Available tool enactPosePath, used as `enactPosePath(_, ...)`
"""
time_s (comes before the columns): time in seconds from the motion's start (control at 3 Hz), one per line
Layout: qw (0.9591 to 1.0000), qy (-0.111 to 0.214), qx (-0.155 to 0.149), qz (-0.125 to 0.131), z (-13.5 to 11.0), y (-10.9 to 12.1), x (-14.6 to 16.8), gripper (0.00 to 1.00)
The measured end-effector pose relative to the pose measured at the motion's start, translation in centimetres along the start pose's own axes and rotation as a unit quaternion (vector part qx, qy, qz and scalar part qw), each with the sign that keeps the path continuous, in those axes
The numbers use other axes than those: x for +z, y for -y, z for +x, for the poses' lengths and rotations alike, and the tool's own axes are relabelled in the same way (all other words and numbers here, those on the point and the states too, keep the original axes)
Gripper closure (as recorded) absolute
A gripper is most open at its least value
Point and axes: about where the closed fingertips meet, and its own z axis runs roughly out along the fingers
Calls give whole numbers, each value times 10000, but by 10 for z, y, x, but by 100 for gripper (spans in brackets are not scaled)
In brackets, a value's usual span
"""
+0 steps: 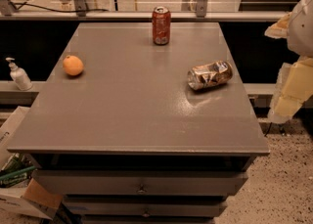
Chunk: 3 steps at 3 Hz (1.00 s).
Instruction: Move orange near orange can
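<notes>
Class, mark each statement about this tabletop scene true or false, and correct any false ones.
1. The orange lies near the table's left edge. True.
2. The orange can stands upright. False: it lies crushed on its side.
3. The red soda can stands upright near the far edge. True.
4. The gripper holds the orange. False: it is beyond the table's right edge, far from the orange.
5. The orange touches the orange can. False: they lie apart, on opposite sides.

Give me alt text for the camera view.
A grey table holds an orange near its left edge, a crushed orange can on its side toward the right, and an upright red soda can at the back. The robot's tool hangs beyond the table's right edge.
</notes>
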Motion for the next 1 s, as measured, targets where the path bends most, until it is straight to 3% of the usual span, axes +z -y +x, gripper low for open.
enactPosePath(0.33,9985,241,-489,-4,-27,-11,12,0)
enactPosePath(1.0,9832,796,-1640,-90,-116,-24,53,0)
